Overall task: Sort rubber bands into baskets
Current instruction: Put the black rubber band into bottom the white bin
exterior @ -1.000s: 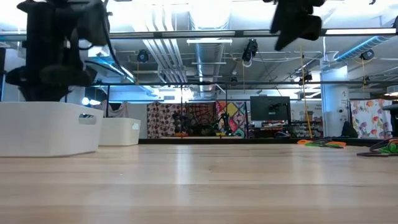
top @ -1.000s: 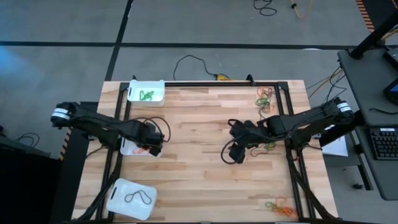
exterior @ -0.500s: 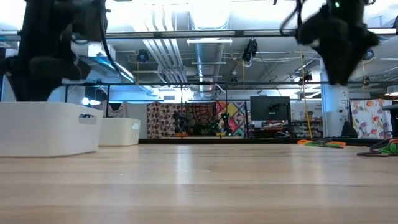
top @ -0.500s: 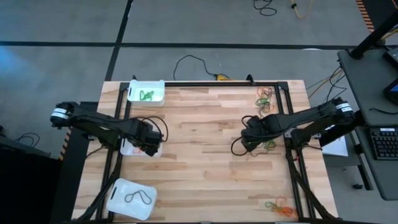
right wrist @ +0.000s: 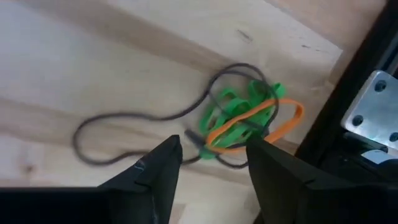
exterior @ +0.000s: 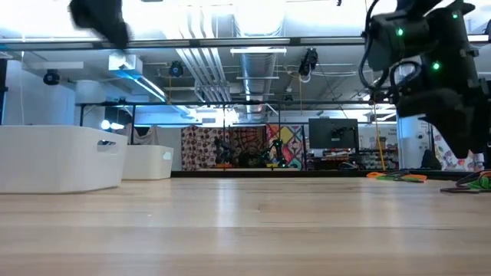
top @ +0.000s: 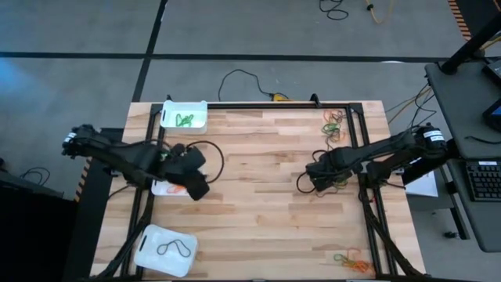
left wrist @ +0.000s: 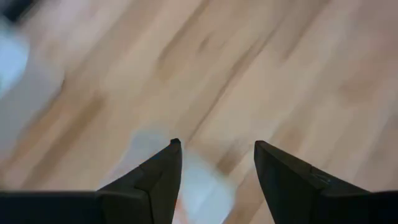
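Sorting continues on the wooden tabletop (top: 258,164): a tangle of green, orange and black rubber bands (right wrist: 239,118) lies near the right edge, directly ahead of the right gripper (right wrist: 208,152), whose fingers are closing on it. A second ago this gripper was nearer the table's middle; it has since swung out over the tangle, which suggests a fresh pick is under way. More bands wait in a pile at the far right corner (top: 334,121) and another at the near right corner (top: 350,260).

Along the left edge sit three white baskets: the far basket (top: 184,115) holds green bands, the near basket (top: 166,251) a black one, and the middle basket (top: 168,188) shows orange. The left gripper (left wrist: 214,155), shut a second ago above the middle basket, now has its fingers parted and empty and has pulled off toward the table's middle, so an orange band looks to have just been dropped in. Most of the bands still lie outside the baskets.
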You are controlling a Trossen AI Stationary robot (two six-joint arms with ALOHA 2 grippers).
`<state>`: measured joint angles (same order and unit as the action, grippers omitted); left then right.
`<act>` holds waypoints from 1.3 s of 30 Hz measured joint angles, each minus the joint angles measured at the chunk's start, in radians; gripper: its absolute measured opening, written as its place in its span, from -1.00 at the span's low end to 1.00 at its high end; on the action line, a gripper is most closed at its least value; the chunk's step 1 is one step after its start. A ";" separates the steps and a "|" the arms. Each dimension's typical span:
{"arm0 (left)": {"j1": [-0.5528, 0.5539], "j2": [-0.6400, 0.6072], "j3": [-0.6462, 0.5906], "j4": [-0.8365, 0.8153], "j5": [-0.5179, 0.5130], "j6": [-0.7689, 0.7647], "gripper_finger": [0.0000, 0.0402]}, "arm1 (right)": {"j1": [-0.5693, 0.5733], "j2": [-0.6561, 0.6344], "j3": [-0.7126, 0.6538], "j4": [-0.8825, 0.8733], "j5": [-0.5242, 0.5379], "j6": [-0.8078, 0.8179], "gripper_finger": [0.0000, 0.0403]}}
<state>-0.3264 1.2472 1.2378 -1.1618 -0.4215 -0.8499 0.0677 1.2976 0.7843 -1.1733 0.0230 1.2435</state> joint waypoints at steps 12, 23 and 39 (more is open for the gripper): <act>-0.133 0.019 0.123 0.301 -0.199 0.291 -0.08 | -0.060 0.012 -0.106 0.057 -0.065 0.022 -0.70; -0.192 0.017 0.093 0.270 -0.199 0.230 -0.08 | -0.060 0.010 -0.239 0.325 -0.108 0.091 -0.81; -0.240 -0.049 0.085 0.193 -0.363 0.212 -0.08 | -0.032 0.098 0.145 0.545 0.035 -0.176 -0.96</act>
<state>-0.5663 1.1985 1.3225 -0.9686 -0.7840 -0.6381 0.0359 1.3951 0.9289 -0.6279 0.0579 1.0675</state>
